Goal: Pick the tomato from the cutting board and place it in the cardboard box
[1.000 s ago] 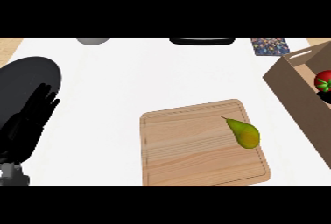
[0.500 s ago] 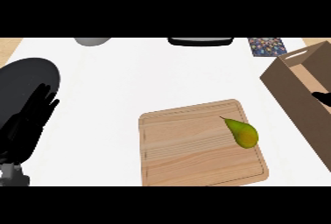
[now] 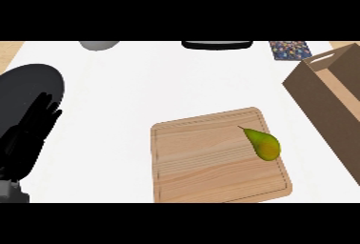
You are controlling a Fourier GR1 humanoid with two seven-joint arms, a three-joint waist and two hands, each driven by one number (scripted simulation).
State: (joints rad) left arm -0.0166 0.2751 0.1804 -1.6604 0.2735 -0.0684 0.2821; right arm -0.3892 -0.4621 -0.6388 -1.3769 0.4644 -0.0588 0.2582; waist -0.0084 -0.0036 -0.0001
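Observation:
The wooden cutting board (image 3: pixel 204 162) lies at the lower middle of the counter. On its right side rests a green-yellow pear (image 3: pixel 264 144). No tomato shows anywhere in the head view. The brown cardboard box (image 3: pixel 330 100) stands at the right edge, cut off by the frame, and its inside is partly visible. My left hand (image 3: pixel 28 138) rests open at the lower left, fingers pointing up, far from the board. My right hand is out of view.
A large black round plate (image 3: pixel 32 86) lies at the left, partly behind my left hand. Along the far edge sit a grey object (image 3: pixel 98 45), a black object (image 3: pixel 216 44) and a patterned item (image 3: pixel 290 49).
The tomato, seen at the right edge over the box a second ago, is gone from view. A dark shape seen there half a second ago has also left. The left hand has not moved.

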